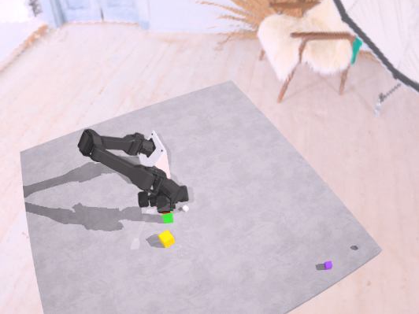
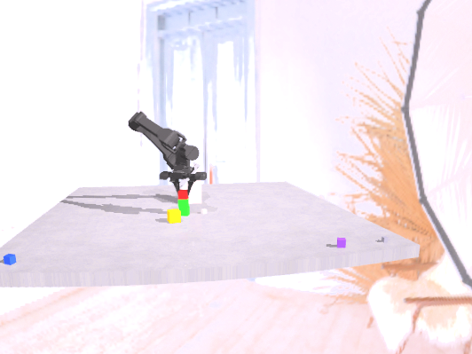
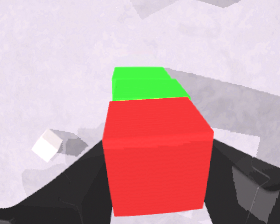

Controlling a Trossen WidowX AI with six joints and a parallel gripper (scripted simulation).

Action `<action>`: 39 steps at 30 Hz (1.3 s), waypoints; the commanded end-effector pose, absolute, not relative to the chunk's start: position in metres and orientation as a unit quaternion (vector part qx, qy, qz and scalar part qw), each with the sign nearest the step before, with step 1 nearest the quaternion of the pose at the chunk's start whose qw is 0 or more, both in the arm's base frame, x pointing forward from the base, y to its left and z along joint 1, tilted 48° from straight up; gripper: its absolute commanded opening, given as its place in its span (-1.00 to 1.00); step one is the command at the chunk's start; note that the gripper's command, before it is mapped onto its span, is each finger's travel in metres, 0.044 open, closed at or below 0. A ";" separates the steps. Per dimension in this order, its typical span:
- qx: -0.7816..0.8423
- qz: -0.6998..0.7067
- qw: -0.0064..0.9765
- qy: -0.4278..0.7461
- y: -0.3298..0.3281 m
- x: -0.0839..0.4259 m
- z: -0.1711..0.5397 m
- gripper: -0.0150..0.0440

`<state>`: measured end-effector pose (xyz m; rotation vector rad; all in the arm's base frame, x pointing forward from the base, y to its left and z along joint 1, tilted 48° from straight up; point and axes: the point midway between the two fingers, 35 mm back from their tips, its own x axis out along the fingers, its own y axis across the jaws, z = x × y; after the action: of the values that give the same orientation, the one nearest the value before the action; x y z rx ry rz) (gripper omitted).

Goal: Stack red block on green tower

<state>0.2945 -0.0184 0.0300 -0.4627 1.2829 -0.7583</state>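
Observation:
The red block [image 1: 167,212] [image 2: 183,194] [image 3: 157,165] is held level between the fingers of my gripper [image 2: 183,193] [image 3: 151,144], which is shut on it. The green tower [image 1: 168,218] [image 2: 184,208] [image 3: 145,89] stands upright below the red block. It shows as two green blocks, slightly offset from each other. In the exterior view the red block's bottom edge meets the tower's top edge, with no gap visible. The wrist view shows green beyond the red block's far edge; the rest of the tower's top is hidden. Whether they touch I cannot tell for certain.
A yellow block [image 1: 166,239] [image 2: 174,216] lies near the tower, and a small white block [image 1: 185,208] [image 2: 204,211] [image 3: 47,145] sits beside it. A purple block [image 1: 328,265] [image 2: 341,242] and a blue block [image 2: 10,259] lie far off near the table's edges.

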 end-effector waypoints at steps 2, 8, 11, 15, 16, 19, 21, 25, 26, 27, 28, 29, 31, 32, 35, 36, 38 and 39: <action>-0.211 -0.342 0.711 0.577 -0.019 0.295 0.030 -0.49; -0.211 -0.342 0.711 0.577 -0.019 0.295 0.030 -0.49; -0.211 -0.341 0.711 0.577 -0.015 0.295 0.033 -0.49; -0.210 -0.341 0.710 0.579 -0.018 0.294 0.030 -0.14; -0.210 -0.341 0.710 0.579 -0.018 0.294 0.030 -0.05; -0.210 -0.341 0.710 0.579 -0.018 0.294 0.030 0.22; -0.210 -0.341 0.710 0.579 -0.018 0.294 0.030 0.40; -0.210 -0.341 0.710 0.579 -0.018 0.294 0.030 0.75; -0.210 -0.341 0.710 0.579 -0.018 0.294 0.030 0.84; -0.210 -0.341 0.710 0.579 -0.018 0.294 0.030 0.93; -0.210 -0.341 0.710 0.579 -0.018 0.294 0.030 1.00; -0.210 -0.341 0.710 0.579 -0.018 0.294 0.030 1.00; -0.210 -0.341 0.710 0.579 -0.018 0.294 0.030 1.00; -0.210 -0.341 0.710 0.579 -0.018 0.294 0.030 1.00; -0.210 -0.341 0.710 0.579 -0.018 0.294 0.030 1.00; -0.210 -0.341 0.710 0.579 -0.018 0.294 0.030 1.00; -0.210 -0.341 0.710 0.579 -0.018 0.294 0.030 1.00; -0.210 -0.341 0.710 0.579 -0.018 0.294 0.030 1.00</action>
<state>0.2942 -0.0184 0.0302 -0.4663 1.2855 -0.7576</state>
